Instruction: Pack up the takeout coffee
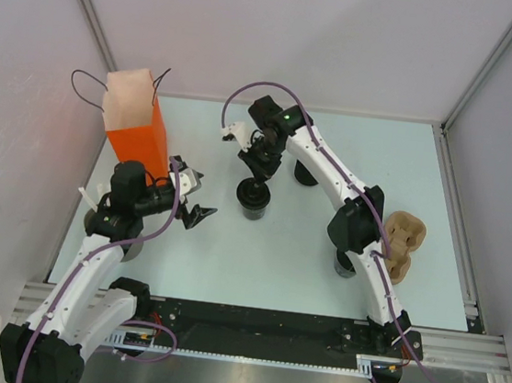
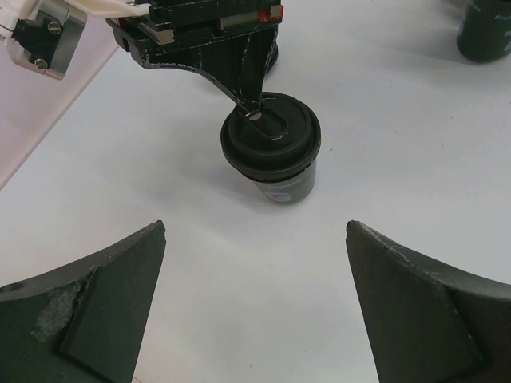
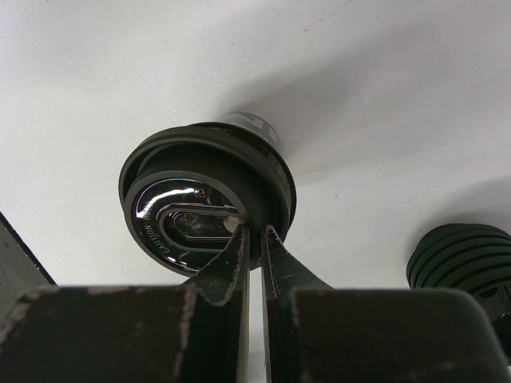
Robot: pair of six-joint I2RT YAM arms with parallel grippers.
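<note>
The takeout coffee (image 1: 255, 201), a small black paper cup under a glossy black lid (image 3: 192, 215), stands upright mid-table. My right gripper (image 3: 254, 230) comes down on it from above. Its two fingers are shut together, their tips on the top of the lid. The left wrist view shows the cup (image 2: 271, 155) with those fingers (image 2: 249, 108) on the lid's far edge. My left gripper (image 2: 255, 303) hovers well above the table, a short way left of the cup (image 1: 206, 195). It is open wide with nothing between its fingers.
An orange paper bag (image 1: 138, 127) with black cord handles stands open at the back left, just behind the left gripper. A ribbed black round object (image 3: 463, 255) sits right of the cup. A brown cardboard cup carrier (image 1: 405, 241) lies at the right, with another dark cup (image 1: 345, 264) beside the right arm.
</note>
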